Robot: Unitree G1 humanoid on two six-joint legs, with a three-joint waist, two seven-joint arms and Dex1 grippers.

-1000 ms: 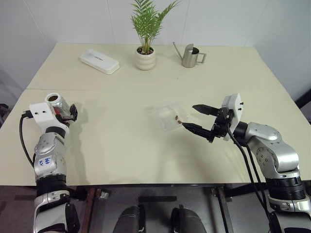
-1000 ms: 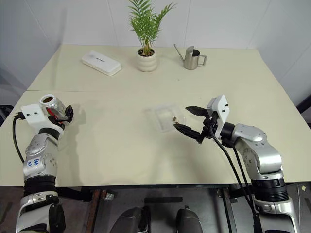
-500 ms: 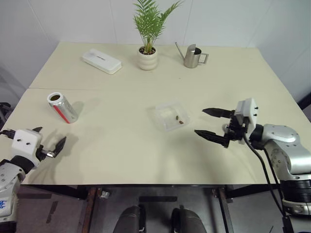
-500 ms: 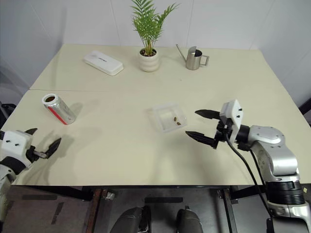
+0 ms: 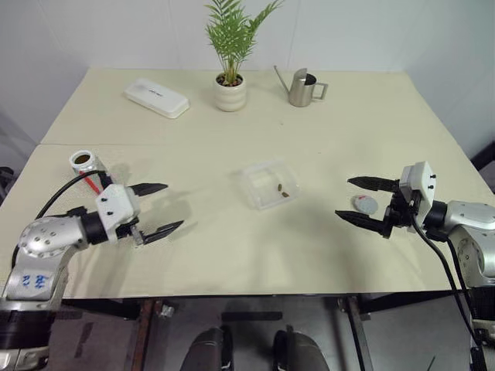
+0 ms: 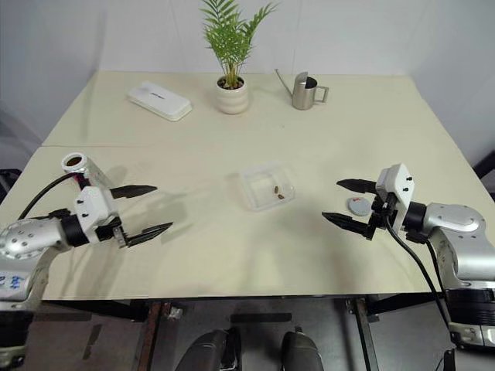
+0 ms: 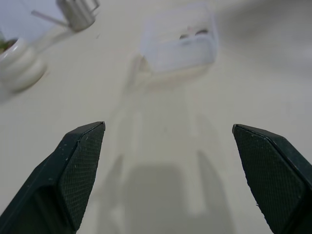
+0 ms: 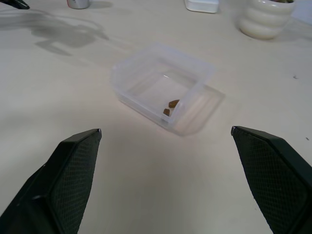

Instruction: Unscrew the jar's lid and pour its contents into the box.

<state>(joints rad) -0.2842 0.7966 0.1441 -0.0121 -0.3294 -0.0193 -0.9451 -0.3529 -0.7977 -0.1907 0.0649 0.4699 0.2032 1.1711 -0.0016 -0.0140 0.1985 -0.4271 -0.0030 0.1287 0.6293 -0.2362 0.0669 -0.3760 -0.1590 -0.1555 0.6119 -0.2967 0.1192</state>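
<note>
You have both grippers spread wide, empty: left gripper, right gripper. Box sits mid-table holding brown contents. Jar stands at 9 o'clock of it; lid at 3 o'clock.

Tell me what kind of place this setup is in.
Probably an indoor lab or test room set up as a tabletop workspace, not a lived-in home. A plain cream table stands against bare white walls, with a few staged props: a potted palm, a steel watering can and a white oblong case.
</note>
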